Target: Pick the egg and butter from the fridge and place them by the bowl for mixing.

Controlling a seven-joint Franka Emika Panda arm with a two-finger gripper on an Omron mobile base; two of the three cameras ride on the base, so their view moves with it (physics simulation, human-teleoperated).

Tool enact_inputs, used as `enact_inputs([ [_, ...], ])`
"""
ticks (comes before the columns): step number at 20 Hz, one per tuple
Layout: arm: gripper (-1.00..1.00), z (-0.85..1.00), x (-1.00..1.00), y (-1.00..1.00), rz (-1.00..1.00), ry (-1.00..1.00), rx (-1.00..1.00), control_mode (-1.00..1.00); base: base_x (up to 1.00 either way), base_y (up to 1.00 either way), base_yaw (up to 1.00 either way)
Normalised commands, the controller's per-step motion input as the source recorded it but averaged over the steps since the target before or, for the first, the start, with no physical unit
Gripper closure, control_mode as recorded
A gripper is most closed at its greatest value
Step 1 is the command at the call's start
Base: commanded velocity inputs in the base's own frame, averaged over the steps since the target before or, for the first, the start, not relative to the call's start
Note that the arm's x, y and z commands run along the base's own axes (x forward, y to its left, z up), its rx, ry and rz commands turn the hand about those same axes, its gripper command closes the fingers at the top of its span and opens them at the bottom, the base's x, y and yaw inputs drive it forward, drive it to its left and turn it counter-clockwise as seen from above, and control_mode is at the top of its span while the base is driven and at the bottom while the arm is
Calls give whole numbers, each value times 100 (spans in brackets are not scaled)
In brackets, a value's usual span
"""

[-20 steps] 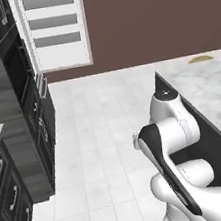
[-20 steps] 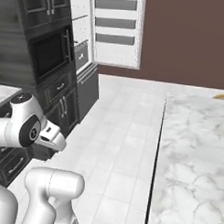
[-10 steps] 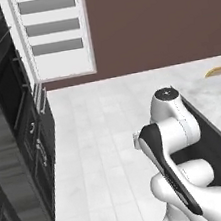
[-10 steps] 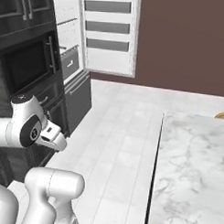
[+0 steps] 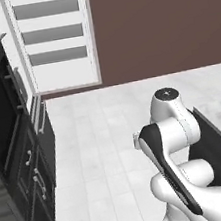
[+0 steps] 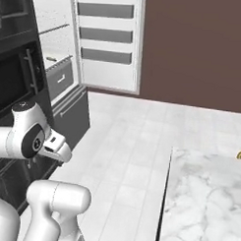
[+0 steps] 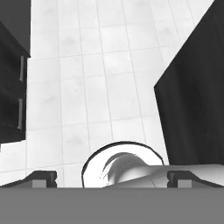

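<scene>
Across tiled floor, fridge (image 6: 55, 66) open ahead; approach step. Gripper (image 7: 112, 179) jaws spread, empty (arm tucked). Next: drive closer, reach shelf.

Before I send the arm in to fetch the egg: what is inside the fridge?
In the right base view the open fridge shows white shelves, a white drawer with a handle, and a small light tan speck on one shelf. The dark oven cabinet beside it hides the rest; no egg is identifiable.

A glossy white arm (image 5: 171, 123) built of rounded, bulbous segments is seen, with dark grey to black bands curving along the joints. A dark circular cap is set on one joint end. Two small dark fingers (image 7: 40, 178) are squared and blocky.
</scene>
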Motion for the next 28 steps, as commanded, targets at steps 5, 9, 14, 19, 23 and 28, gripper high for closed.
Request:
enact_inputs([
  [5, -100, 0, 0, 0, 0, 0, 0, 100, 94, 0, 0],
  [9, -100, 0, 0, 0, 0, 0, 0, 100, 94, 0, 2],
  [14, -100, 0, 0, 0, 0, 0, 0, 100, 94, 0, 3],
  [19, -100, 0, 0, 0, 0, 0, 0, 100, 93, 0, 9],
  [23, -100, 0, 0, 0, 0, 0, 0, 100, 83, 0, 20],
  [28, -100, 0, 0, 0, 0, 0, 0, 100, 84, -1, 23],
])
